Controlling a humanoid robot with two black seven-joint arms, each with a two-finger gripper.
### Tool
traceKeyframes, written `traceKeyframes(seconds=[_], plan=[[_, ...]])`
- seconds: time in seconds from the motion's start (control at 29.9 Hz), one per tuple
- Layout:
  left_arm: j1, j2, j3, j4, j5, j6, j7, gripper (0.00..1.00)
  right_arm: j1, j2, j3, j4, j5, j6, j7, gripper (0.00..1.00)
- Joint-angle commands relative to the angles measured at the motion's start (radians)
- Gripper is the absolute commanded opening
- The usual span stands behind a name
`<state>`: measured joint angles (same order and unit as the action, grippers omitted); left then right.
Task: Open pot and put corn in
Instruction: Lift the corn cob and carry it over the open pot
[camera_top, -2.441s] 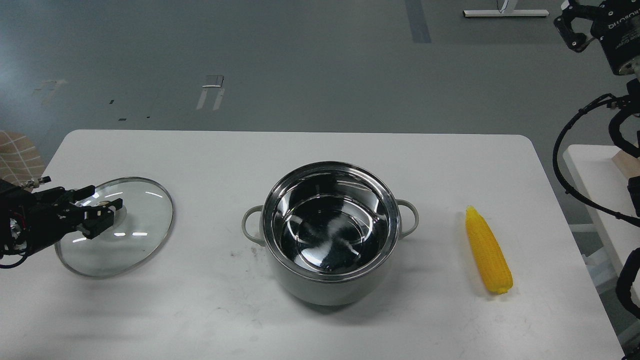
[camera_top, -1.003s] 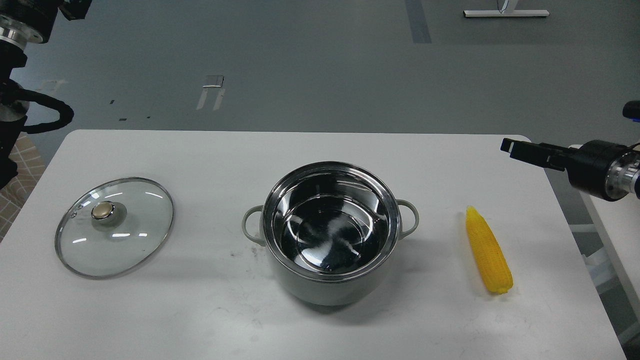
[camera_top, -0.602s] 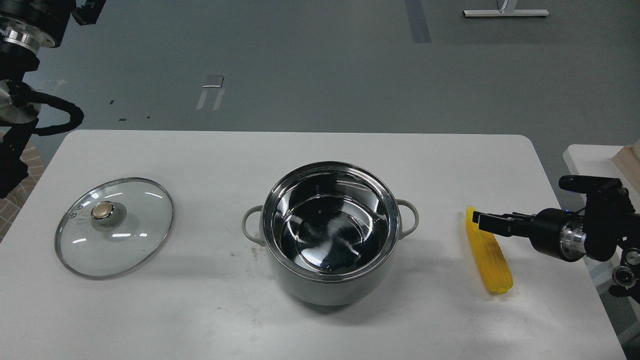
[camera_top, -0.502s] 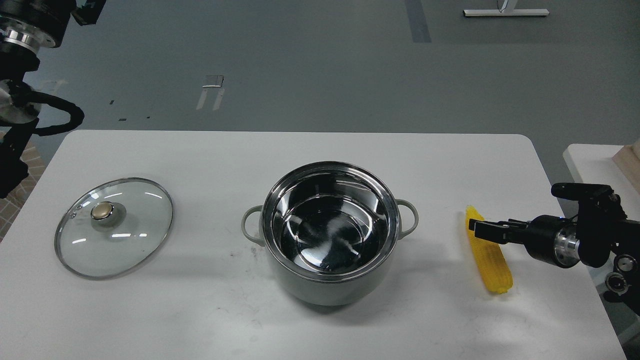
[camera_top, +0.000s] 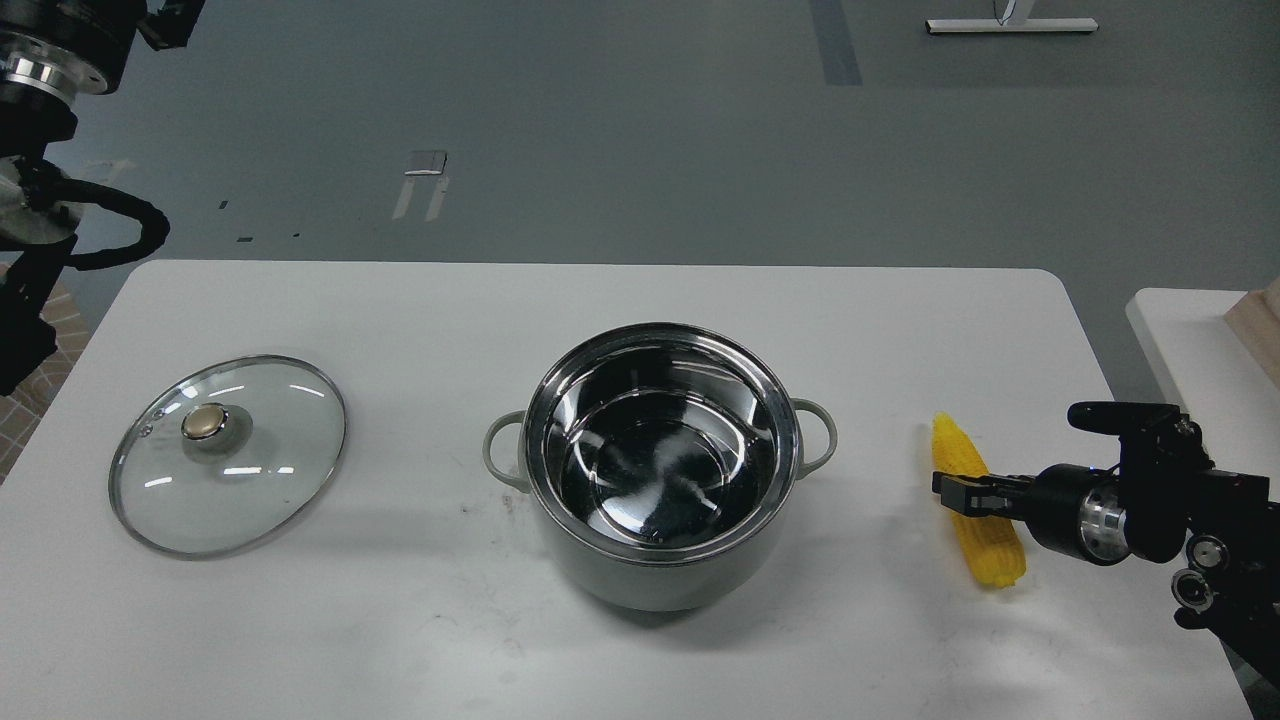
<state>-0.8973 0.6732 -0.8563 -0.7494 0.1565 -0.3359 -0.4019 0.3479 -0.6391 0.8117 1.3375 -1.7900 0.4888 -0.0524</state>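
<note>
The pot (camera_top: 655, 580) stands open in the middle of the white table (camera_top: 400, 620), its steel inside empty. Its glass lid (camera_top: 270, 470) lies flat on the table at the left, brass knob (camera_top: 203, 423) up. The yellow corn (camera_top: 992, 548) lies on the table right of the pot, pointed end away from me. My right gripper (camera_top: 952, 490) comes in from the right and sits low across the corn's middle; its dark fingers are seen side-on, so I cannot tell their gap. My left arm (camera_top: 40, 70) is raised at the top left, its gripper cut off by the frame edge.
A second white table (camera_top: 1185, 340) with a pale wooden piece (camera_top: 1262, 335) stands past the right edge. The corn lies close to the table's right edge. Grey floor lies behind the table.
My left gripper let go of the lid and rose to the top left. My right arm came down from the top right and moved onto the corn's middle. Pot, lid and corn have not moved.
</note>
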Motion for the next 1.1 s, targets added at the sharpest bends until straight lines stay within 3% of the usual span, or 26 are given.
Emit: traceKeyframes(seconds=[0.0, 0.2, 0.4, 0.57, 0.87, 1.07], plan=[[-0.002, 0.002, 0.006, -0.004, 0.001, 0.0, 0.0, 0.98, 0.013, -0.014, 0.024, 0.012, 0.004, 0.0, 0.0, 0.0], [-0.002, 0.011, 0.011, -0.01, 0.006, -0.005, 0.0, 0.98, 0.043, -0.005, 0.185, 0.104, 0.006, 0.0, -0.001, 0.0], [-0.003, 0.005, 0.01, -0.018, 0.006, -0.006, 0.0, 0.98, 0.192, 0.032, 0.21, 0.164, 0.006, 0.0, 0.0, 0.0], [-0.011, -0.009, 0.006, -0.024, 0.008, -0.002, 0.0, 0.98, 0.288, 0.203, 0.104, 0.213, 0.006, 0.0, 0.0, 0.0], [-0.012, 0.005, 0.003, -0.024, 0.006, -0.006, 0.0, 0.98, 0.345, 0.248, -0.114, 0.226, 0.008, 0.0, 0.011, 0.0], [-0.012, 0.002, 0.0, -0.024, 0.006, -0.008, 0.0, 0.98, 0.335, 0.276, -0.157, 0.224, 0.008, 0.0, 0.011, 0.16]])
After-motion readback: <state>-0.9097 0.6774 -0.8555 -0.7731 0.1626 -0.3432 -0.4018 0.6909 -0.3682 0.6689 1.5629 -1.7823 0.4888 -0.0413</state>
